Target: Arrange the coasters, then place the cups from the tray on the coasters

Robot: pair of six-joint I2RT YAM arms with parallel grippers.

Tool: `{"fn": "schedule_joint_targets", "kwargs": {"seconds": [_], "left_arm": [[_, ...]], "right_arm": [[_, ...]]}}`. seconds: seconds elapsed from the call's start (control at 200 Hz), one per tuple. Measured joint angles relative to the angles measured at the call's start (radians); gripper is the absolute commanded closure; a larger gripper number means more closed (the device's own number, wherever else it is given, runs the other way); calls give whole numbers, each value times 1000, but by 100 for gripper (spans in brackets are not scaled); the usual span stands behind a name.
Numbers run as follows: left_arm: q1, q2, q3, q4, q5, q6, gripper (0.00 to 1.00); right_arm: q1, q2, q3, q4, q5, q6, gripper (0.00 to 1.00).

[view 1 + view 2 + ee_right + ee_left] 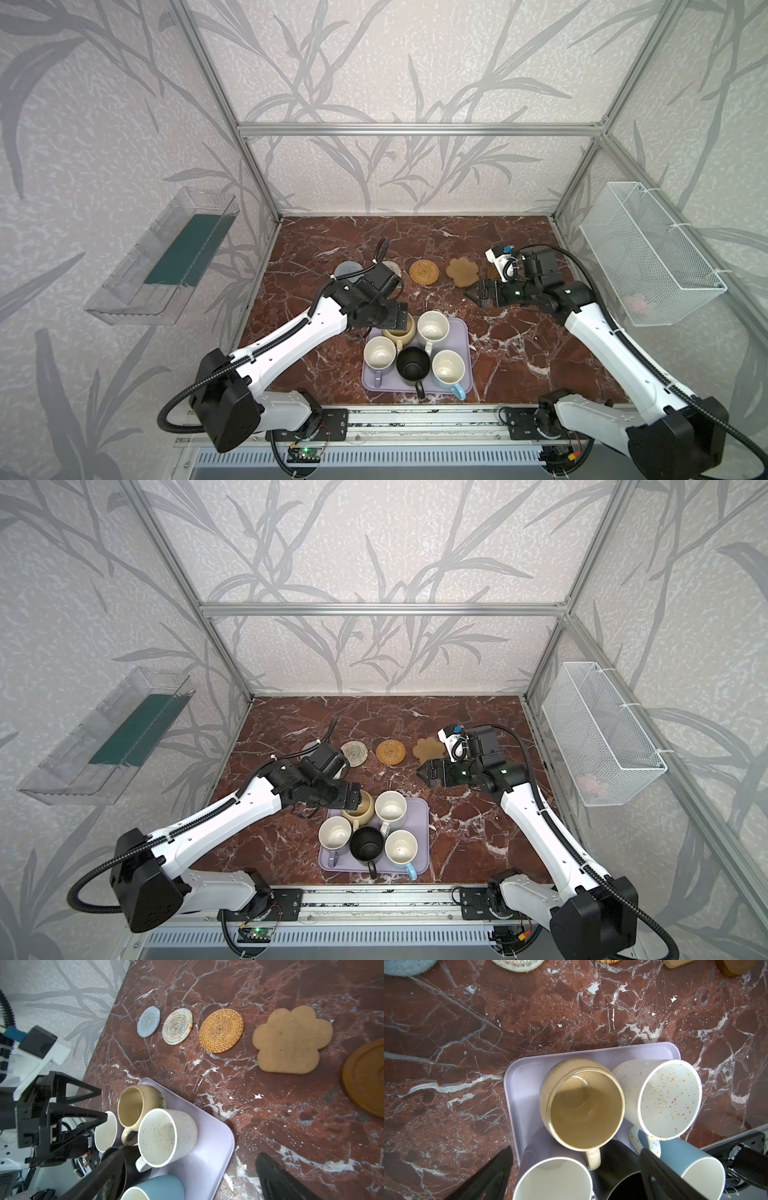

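The left tool (575, 1150) hangs spread wide and empty over the squat beige-yellow mug (583, 1105), which stands at the upper left corner of the lavender tray (461, 353), low in the centre of both top views. The main risk is crowding: that mug touches the speckled cream mug (433, 328), and its handle points at the lavender mug (379, 352) and the black mug (412, 363). A finger coming down could strike a neighbour's rim or the tray's low rim and shove the cluster, the light blue mug (448, 368) included. The rounded belly may also slip or tilt in a pinch. The right tool (473, 295), likewise wide and empty, hovers above the table (519, 332) just upper right of the tray, so the arms could clash. All five coasters lie bare in a row above the tray, from the grey-blue coaster (148, 1021) to the brown saucer (363, 1078).
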Motion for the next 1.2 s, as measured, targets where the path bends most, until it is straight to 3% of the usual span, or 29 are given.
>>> {"fn": "schedule_joint_targets", "kwargs": {"seconds": [0.31,0.44,0.775,0.97,1.2], "left_arm": [[-36,84,0,5,-36,-28,12],[-60,105,0,1,-50,-51,23],[-101,106,0,-14,-75,-119,39],[-132,106,0,-8,-74,-146,40],[-145,125,0,-8,-74,-159,50]], "right_arm": [[65,-14,0,2,58,10,1],[68,-17,0,3,69,25,1],[76,-29,0,2,95,39,1],[77,-28,0,2,111,53,1],[83,-26,-2,3,111,66,1]]}}
